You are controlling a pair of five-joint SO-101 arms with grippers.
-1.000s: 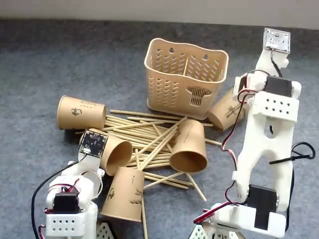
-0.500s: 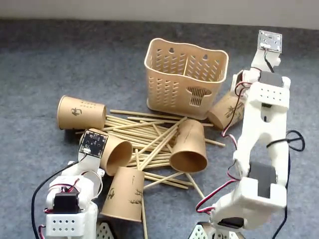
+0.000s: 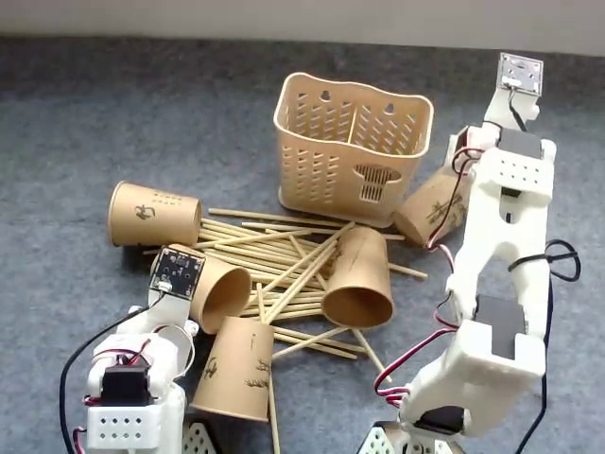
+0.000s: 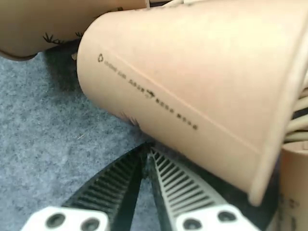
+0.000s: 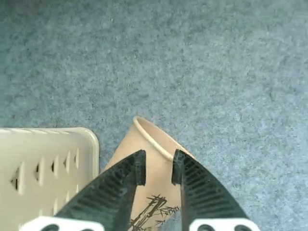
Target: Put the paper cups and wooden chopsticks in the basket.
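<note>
5 tapered paper cups [image 3: 359, 277] are lying on their sides among thin wooden chopsticks [image 3: 274, 255] on the fuzzy grey surface [image 3: 95, 123], near the perforated basket [image 3: 321, 161]. The right hand [image 5: 158, 166] is hovering, narrowly parted, over the basket-side cup [image 3: 430, 210]. The left hand [image 4: 147, 154] is sitting closed.

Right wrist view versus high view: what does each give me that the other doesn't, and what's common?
Right wrist view: the right gripper close up, jaws slightly apart, over the paper cup near its rim. High view: the chopsticks scattered in a pile, with four other cups lying on their sides among them. Both: the basket and that paper cup lying beside it.
</note>
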